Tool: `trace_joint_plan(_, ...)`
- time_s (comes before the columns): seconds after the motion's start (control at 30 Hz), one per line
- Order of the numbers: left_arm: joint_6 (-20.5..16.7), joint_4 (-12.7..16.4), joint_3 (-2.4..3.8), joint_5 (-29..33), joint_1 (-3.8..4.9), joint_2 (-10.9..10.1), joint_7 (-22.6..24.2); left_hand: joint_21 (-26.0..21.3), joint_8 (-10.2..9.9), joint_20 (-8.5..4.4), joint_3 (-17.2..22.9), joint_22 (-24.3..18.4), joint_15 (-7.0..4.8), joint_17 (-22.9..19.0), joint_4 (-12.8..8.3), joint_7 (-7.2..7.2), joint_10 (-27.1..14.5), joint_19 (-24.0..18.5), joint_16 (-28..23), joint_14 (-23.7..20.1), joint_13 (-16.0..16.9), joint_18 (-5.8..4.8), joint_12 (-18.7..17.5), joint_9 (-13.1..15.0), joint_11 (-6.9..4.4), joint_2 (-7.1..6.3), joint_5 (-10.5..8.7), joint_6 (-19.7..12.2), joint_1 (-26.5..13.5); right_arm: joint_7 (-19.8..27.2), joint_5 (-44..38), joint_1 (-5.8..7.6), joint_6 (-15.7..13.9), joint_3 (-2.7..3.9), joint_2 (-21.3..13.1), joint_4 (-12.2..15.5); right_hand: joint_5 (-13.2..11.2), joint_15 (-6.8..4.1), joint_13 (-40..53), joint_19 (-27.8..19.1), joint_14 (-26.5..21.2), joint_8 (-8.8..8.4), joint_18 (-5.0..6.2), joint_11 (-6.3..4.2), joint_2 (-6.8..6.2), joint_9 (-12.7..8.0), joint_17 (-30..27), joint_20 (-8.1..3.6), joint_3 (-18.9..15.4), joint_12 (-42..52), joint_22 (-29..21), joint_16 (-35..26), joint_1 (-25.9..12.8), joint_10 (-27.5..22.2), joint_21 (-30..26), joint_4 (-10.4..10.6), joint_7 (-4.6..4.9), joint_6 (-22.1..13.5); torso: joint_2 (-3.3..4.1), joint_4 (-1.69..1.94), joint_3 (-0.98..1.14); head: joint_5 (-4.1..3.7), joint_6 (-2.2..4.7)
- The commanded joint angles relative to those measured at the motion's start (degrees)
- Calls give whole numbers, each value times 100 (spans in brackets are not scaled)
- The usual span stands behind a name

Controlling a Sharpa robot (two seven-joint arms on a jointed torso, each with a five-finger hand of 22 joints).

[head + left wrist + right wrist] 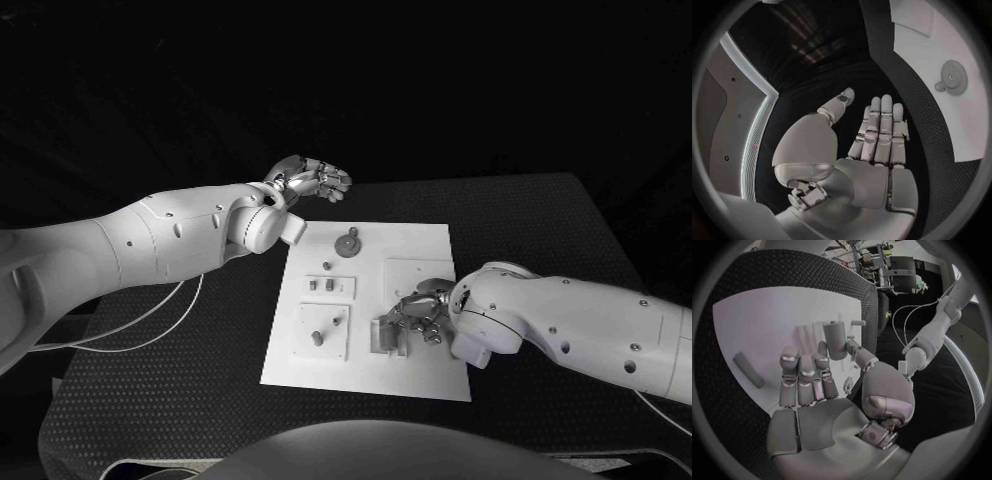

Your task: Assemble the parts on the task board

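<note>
The robot's right hand [420,312] hangs over the near right part of the white task board [433,375], its fingers bent down toward a small upright bracket-like part [387,336] on the plate. In the right wrist view the same hand [814,390] has its fingers side by side and curled, the thumb [856,351] set apart beside a short cylindrical part [834,340]; whether the thumb actually presses or holds that part cannot be told from these frames. A loose bar-shaped piece [748,369] lies on the plate to one side of that hand.

Left of the right hand, on the near left of the board, a raised square block [323,331] carries a small peg [317,339]. Just beyond it, a second small block [327,287] holds a few short standing pins (too small to tell apart).

Farther up the board, near its far edge, a round gear [348,242] lies flat; the left wrist view shows the gear [954,77] with a smaller one [940,86] just beside it.

Farthest from the robot, the left hand [309,180] hovers past the board's far left corner, above the black table [534,215]. It holds nothing: in the left wrist view the left hand [873,150] has its fingers extended and close together, with the thumb [839,102] spread to one side.
</note>
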Motion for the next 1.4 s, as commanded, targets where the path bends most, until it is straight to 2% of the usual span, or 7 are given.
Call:
trace_joint_plan(0.03,65,22,4,19,10,1,23,-22,36,41,-5,8,44,10,42,1,-31,-6,-32,3,-10,54,24,3,4,10,-20,-42,-48,-1,-40,-36,136,0,17,-8,-22,2,13,-40,-49,-39,302,-4,7,-6,4,-13,-18,-41,40,-43,-74,-31,34,26,4,24,3,1,2,-1,2)
trace_joint_plan(0.17,64,18,4,19,10,1,23,-23,36,41,-4,9,44,12,43,1,-32,-6,-34,2,-10,54,23,2,4,9,-20,-43,-49,0,-81,-63,137,0,41,-40,-23,3,17,-42,-53,-42,302,-3,6,-7,5,-13,-21,-43,42,-46,-84,-33,35,27,5,23,4,4,8,14,1)
trace_joint_plan(0.37,65,19,4,18,11,-5,20,-25,37,42,-3,11,44,15,45,1,-33,-7,-38,2,-10,55,23,2,4,9,-20,-44,-48,26,-139,-97,238,0,56,-100,-27,5,25,-49,-71,-50,302,0,-2,-10,-4,-13,-27,-50,45,-58,-103,-40,39,25,8,15,7,7,4,15,-9)
trace_joint_plan(0.6,68,20,4,17,12,-4,18,-27,37,42,-2,14,45,19,48,1,-33,-7,-41,2,-11,54,24,2,4,9,-20,-45,-49,40,-229,-114,239,0,73,-150,-39,14,52,-77,-132,-74,302,11,-108,-18,-30,-11,-42,-71,51,-101,-167,-70,41,35,19,-10,4,3,6,30,-14)
trace_joint_plan(0.97,75,23,4,17,14,-7,8,-30,38,43,-1,17,45,26,55,2,-34,-8,-46,2,-11,54,24,2,5,8,-21,-47,-53,56,-321,-125,307,1,93,-199,-45,20,77,-102,-190,-98,302,21,-188,-22,-52,-15,-24,-91,48,-144,-202,-99,33,71,31,-44,3,0,5,38,-15)
trace_joint_plan(1.3,82,19,4,13,15,-4,2,-33,39,43,-1,21,46,32,60,2,-35,-7,-50,2,-12,54,24,1,5,7,-21,-49,-56,86,-523,-131,355,1,103,-190,-51,37,114,-143,-240,-135,302,46,-391,-17,-28,-24,23,-122,36,-182,-143,-160,12,85,58,-123,3,0,6,50,-22)
trace_joint_plan(1.4,82,17,4,13,15,-5,1,-33,39,43,0,21,46,33,61,2,-35,-7,-51,2,-12,54,24,1,5,7,-21,-49,-56,93,-542,-131,361,1,102,-187,-46,44,122,-151,-250,-141,302,52,-394,-15,-22,-22,3,-126,35,-187,-131,-173,10,75,68,-141,3,0,5,55,-27)
